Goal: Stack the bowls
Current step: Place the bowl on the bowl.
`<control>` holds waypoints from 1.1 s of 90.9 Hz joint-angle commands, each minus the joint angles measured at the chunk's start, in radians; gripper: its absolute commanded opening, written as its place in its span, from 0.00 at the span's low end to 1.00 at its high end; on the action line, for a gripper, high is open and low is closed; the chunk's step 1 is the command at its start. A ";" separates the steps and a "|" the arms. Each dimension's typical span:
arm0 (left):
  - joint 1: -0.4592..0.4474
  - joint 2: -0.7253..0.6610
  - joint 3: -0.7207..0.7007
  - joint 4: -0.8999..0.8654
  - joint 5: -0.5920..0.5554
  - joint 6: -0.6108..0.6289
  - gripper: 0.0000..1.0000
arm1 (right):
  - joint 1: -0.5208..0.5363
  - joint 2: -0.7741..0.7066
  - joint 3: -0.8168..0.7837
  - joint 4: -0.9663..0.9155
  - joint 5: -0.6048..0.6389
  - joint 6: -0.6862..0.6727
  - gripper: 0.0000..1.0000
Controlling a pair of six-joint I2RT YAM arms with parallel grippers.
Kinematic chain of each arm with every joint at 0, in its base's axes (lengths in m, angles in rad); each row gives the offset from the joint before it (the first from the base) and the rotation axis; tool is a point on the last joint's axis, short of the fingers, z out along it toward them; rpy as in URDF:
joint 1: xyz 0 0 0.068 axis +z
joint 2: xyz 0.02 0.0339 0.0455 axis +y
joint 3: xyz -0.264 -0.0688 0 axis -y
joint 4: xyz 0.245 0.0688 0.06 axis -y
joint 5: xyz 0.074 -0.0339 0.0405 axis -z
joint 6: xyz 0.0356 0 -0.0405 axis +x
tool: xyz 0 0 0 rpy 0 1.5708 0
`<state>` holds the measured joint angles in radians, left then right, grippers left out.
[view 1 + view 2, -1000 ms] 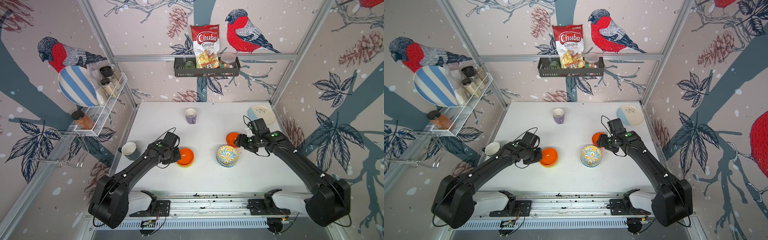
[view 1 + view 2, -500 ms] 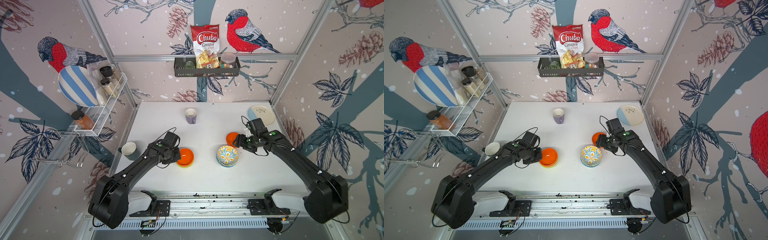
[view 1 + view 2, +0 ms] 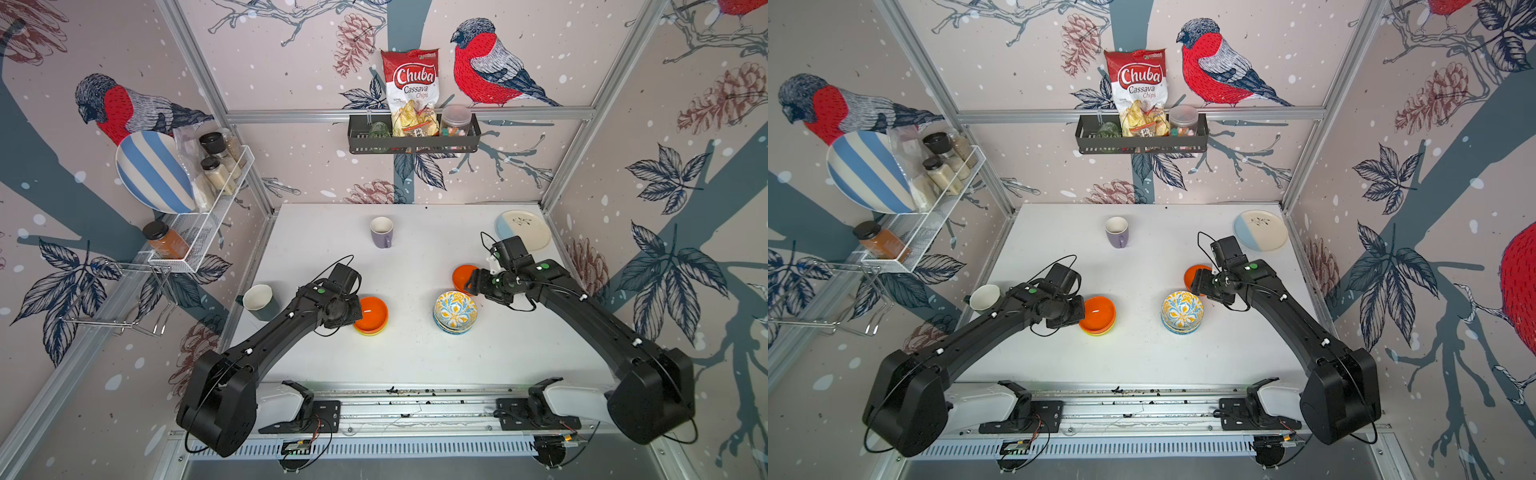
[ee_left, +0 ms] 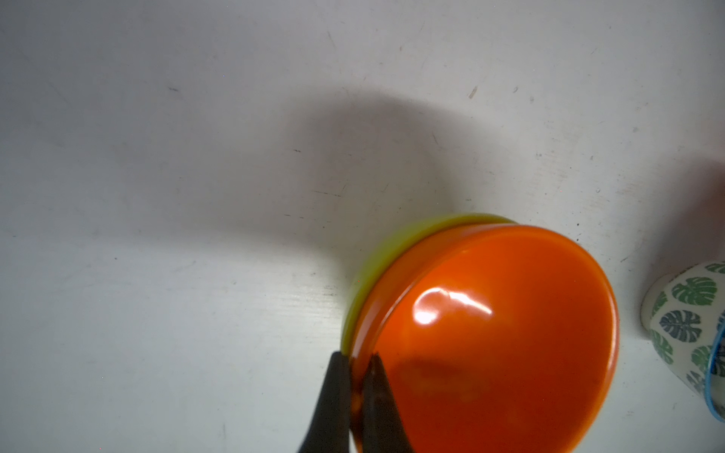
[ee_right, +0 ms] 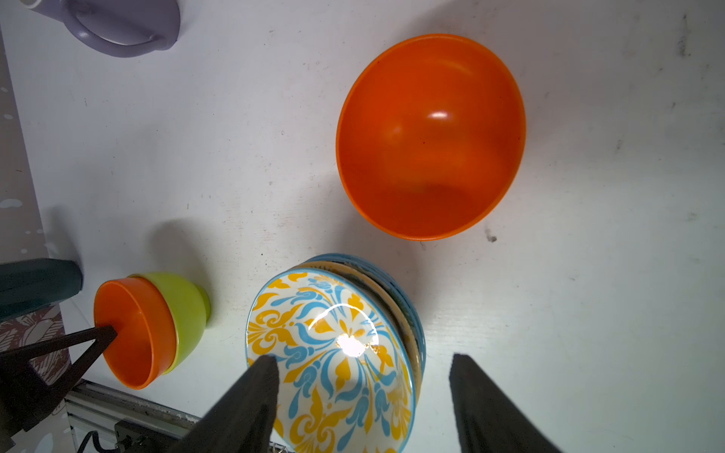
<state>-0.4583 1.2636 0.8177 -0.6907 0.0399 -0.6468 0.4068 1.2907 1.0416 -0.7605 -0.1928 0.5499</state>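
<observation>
While the rim of the nested orange bowl (image 4: 490, 333) is pinched between the closed jaws of the left gripper (image 4: 355, 359), that bowl is seen seated inside a lime green bowl (image 4: 376, 259). In both top views this pair is found on the white desk (image 3: 415, 353), left of the middle, with the left gripper laid against its left edge. The pair is not lifted off the desk.

A stack of patterned bowls is placed well apart to the right, topped by a yellow-and-blue floral bowl (image 3: 455, 309). Blue and cream rims are shown beneath it in the right wrist view, and a green-leaf print bowl (image 4: 686, 313) is glimpsed at the edge of the left wrist view. How many bowls are held in the stack cannot be counted.

A loose orange bowl (image 5: 431, 137) is set upright on the desk just behind the stack, apart from it. The right gripper (image 5: 361, 357) is held with its jaws spread wide and nothing clasped between them. In a top view it is positioned over the right edge of the loose orange bowl. Its fingers (image 5: 251, 400) are pointed toward the floral bowl and the bare desk beside it.

A purple mug (image 3: 382, 232) is stood farther back, and a cream-and-blue plate (image 3: 523, 224) is laid in the far right corner.
</observation>
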 commanded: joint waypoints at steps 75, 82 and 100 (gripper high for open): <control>-0.002 -0.095 0.081 -0.098 -0.060 0.008 0.67 | -0.044 0.029 0.080 -0.043 0.051 0.004 0.71; -0.002 -0.120 0.088 -0.113 -0.058 0.010 0.67 | -0.078 0.045 0.107 -0.069 0.078 0.009 0.71; -0.002 -0.167 0.094 -0.144 -0.020 0.022 0.67 | -0.160 0.105 0.137 -0.083 0.113 0.019 0.66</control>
<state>-0.4603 1.1164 0.9012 -0.7925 -0.0002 -0.6453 0.2684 1.3701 1.1625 -0.8108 -0.1257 0.5545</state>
